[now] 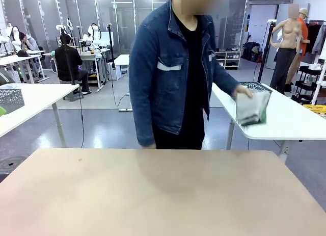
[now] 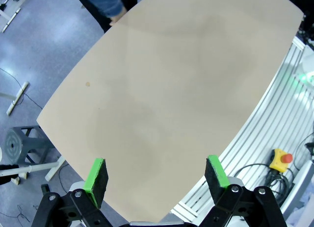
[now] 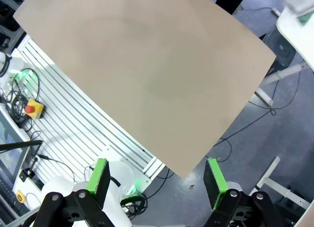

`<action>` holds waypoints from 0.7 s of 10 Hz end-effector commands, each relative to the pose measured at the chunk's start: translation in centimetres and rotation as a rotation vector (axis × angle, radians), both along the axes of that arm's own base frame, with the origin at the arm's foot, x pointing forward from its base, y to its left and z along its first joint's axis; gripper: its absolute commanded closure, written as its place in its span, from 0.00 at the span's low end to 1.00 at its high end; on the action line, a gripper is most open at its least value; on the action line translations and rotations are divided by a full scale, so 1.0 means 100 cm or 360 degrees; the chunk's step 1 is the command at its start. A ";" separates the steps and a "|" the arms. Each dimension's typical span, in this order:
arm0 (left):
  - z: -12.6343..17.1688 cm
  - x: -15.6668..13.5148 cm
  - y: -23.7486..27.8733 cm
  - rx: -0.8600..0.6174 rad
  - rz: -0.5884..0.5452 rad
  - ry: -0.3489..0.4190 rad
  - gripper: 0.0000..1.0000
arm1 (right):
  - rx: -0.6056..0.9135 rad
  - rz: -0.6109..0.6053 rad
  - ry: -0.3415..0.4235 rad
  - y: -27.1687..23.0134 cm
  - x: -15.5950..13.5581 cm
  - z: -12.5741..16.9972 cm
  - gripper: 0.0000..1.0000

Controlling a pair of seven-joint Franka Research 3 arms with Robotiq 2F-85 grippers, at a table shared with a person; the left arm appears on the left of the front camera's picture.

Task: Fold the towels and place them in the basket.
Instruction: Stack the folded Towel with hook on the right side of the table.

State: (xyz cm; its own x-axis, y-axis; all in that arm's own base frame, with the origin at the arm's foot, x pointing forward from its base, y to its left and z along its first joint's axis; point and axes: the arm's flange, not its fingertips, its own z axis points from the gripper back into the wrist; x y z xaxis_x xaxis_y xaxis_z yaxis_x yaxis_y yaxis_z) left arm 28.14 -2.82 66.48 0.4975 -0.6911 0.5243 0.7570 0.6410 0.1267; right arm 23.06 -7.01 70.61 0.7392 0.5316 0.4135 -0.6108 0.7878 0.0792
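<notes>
- You look across a bare beige table (image 1: 153, 195) at a person (image 1: 175, 68) in a denim jacket standing at its far edge.
- The person's hand (image 1: 243, 93) reaches out to picture right, over a white side table (image 1: 290, 125), and holds a bundle of towels (image 1: 252, 109); it is blurred, pale grey-white with a strip of mint green along the lower right edge.
- You cannot tell whether the bundle is folded or how many cloths are in it.
- The basket (image 1: 256, 86), dark wire mesh, sits on that white side table just behind the hand and the towels, partly hidden by them.
- The person's other arm hangs down, its hand at the far edge of the beige table.
- In the left wrist view, your left gripper (image 2: 157, 180) hangs above the tabletop with its green pads (image 2: 96, 176) spread wide and nothing between them.
- In the right wrist view, your right gripper (image 3: 156, 180) is likewise above the table near a corner, jaws spread wide, gripping nothing.
- That view also catches a white table edge with a blurred pale shape on it at the top right corner, too unclear to name.
</notes>
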 end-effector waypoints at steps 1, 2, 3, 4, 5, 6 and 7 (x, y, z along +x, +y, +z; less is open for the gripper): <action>0.000 0.001 -0.001 -0.0001 0.0010 -0.0005 0.00 | -0.0007 0.0004 -0.0011 0.002 -0.001 0.002 0.04; 0.000 0.001 -0.001 -0.0001 0.0010 -0.0005 0.00 | -0.0007 0.0004 -0.0011 0.002 -0.001 0.002 0.04; 0.000 0.001 -0.001 -0.0001 0.0010 -0.0005 0.00 | -0.0007 0.0004 -0.0011 0.002 -0.001 0.002 0.04; 0.000 0.001 -0.001 -0.0001 0.0010 -0.0005 0.00 | -0.0007 0.0004 -0.0011 0.002 -0.001 0.002 0.04; 0.000 0.001 -0.001 -0.0001 0.0010 -0.0005 0.00 | -0.0007 0.0004 -0.0011 0.002 -0.001 0.002 0.04; 0.000 0.001 -0.001 -0.0001 0.0010 -0.0005 0.00 | -0.0007 0.0004 -0.0011 0.002 -0.001 0.002 0.04; 0.000 0.001 -0.001 -0.0001 0.0010 -0.0005 0.00 | -0.0007 0.0004 -0.0011 0.002 -0.001 0.002 0.04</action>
State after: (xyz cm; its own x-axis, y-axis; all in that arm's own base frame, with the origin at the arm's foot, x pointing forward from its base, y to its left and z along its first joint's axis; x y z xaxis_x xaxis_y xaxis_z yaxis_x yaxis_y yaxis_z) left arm 28.14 -2.82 66.48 0.4975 -0.6911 0.5243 0.7570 0.6410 0.1267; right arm 23.06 -7.01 70.61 0.7392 0.5316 0.4135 -0.6108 0.7878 0.0792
